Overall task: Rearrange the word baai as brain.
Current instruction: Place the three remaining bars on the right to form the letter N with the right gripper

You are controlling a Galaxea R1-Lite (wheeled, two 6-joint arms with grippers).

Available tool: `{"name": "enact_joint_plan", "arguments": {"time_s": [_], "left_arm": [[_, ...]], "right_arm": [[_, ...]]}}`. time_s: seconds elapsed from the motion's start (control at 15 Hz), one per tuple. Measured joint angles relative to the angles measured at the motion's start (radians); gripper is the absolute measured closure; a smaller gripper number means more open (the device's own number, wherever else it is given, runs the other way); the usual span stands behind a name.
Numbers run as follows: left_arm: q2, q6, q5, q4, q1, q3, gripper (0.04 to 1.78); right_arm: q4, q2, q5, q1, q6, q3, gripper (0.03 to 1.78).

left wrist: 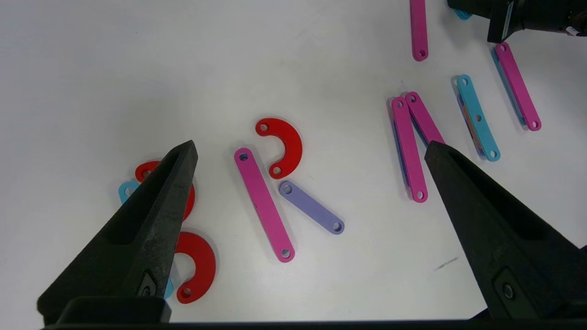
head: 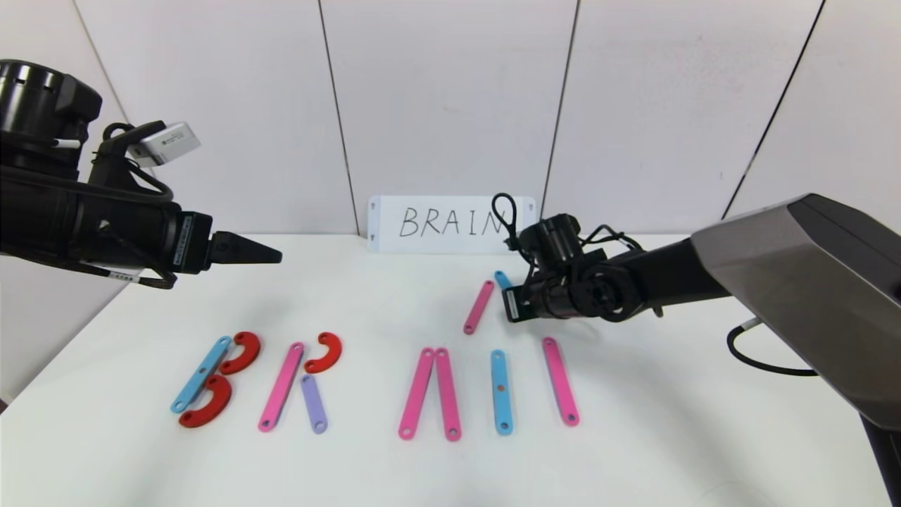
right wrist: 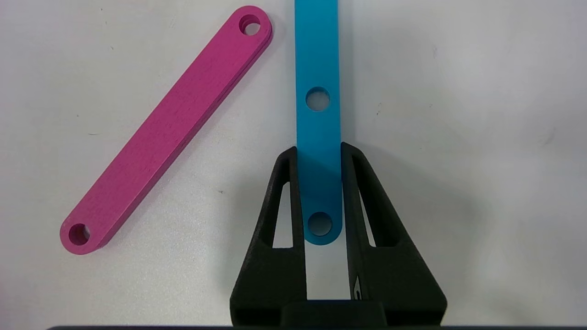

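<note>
In the head view a row of letters lies on the white table (head: 633, 451): B of a blue strip (head: 200, 373) and two red curves (head: 241, 351), R of a pink strip (head: 281, 386), a red curve (head: 325, 352) and a purple strip (head: 314, 403), A of two pink strips (head: 417, 393), a blue I (head: 500, 391), then one pink strip (head: 560, 380). My right gripper (right wrist: 318, 151) is shut on one end of another blue strip (right wrist: 318, 68), behind the row (head: 502, 279). A loose pink strip (right wrist: 169, 128) lies beside it. My left gripper (left wrist: 311, 150) is open and empty, high at the left (head: 271, 253).
The white card with handwritten BRAIN (head: 450, 222) stands against the back wall. The right arm (head: 633, 282) reaches in low from the right. The table's left edge runs close to the B.
</note>
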Motion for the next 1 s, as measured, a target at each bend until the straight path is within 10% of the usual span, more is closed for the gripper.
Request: {"name": "enact_joint_plan", "arguments": {"time_s": [0.67,1.0], "left_arm": [[0.000,-0.001,-0.001,0.000,0.000,0.000,0.09],[-0.001,0.000,0.000,0.000,0.000,0.000,0.09]], "right_arm": [[0.000,-0.254,0.007,-0.001,-0.003,0.208,1.54],[-0.015,-0.454,0.139,-0.040,-0.107,0.459,1.54]]}}
